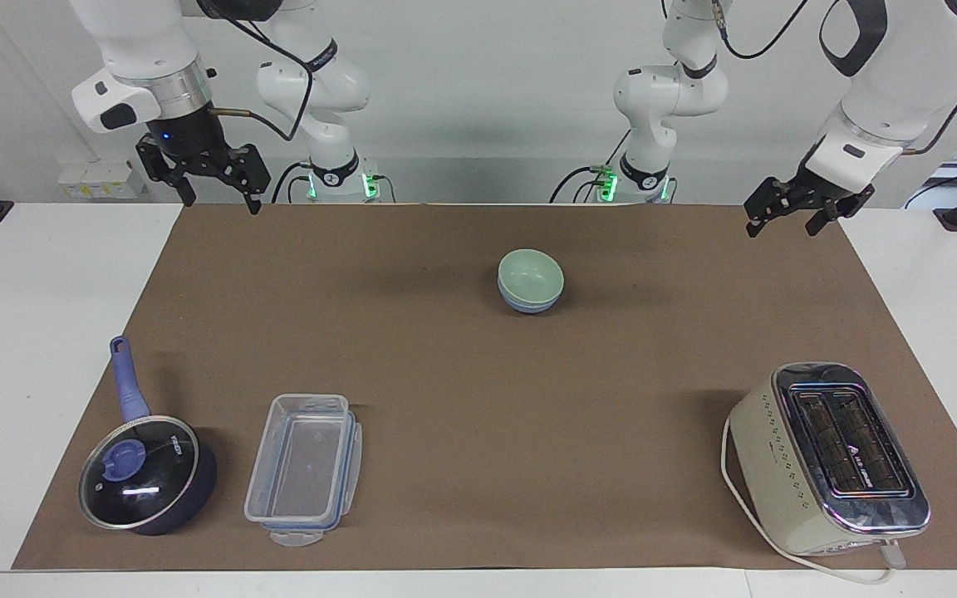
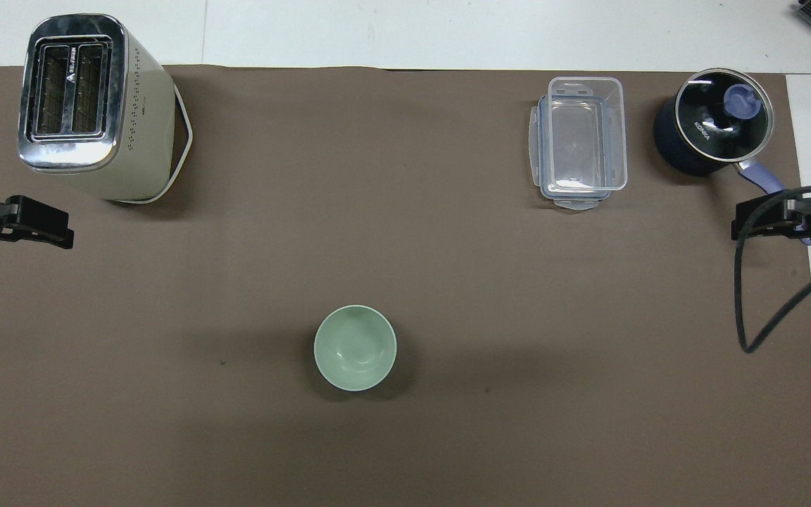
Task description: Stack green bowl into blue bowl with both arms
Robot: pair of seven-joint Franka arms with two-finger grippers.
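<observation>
The green bowl (image 1: 531, 272) sits nested inside the blue bowl (image 1: 527, 305) on the brown mat, midway between the two arm bases and near the robots' end. In the overhead view only the green bowl (image 2: 355, 347) shows; the blue bowl is hidden under it. My right gripper (image 1: 221, 202) is open and empty, raised over the mat corner at the right arm's end. It also shows in the overhead view (image 2: 738, 221). My left gripper (image 1: 780, 231) is open and empty, raised over the mat edge at the left arm's end, and shows in the overhead view (image 2: 65, 234).
A cream toaster (image 1: 829, 458) with a white cord stands far from the robots at the left arm's end. A clear plastic container (image 1: 304, 469) and a dark lidded saucepan with a blue handle (image 1: 146, 473) stand far from the robots at the right arm's end.
</observation>
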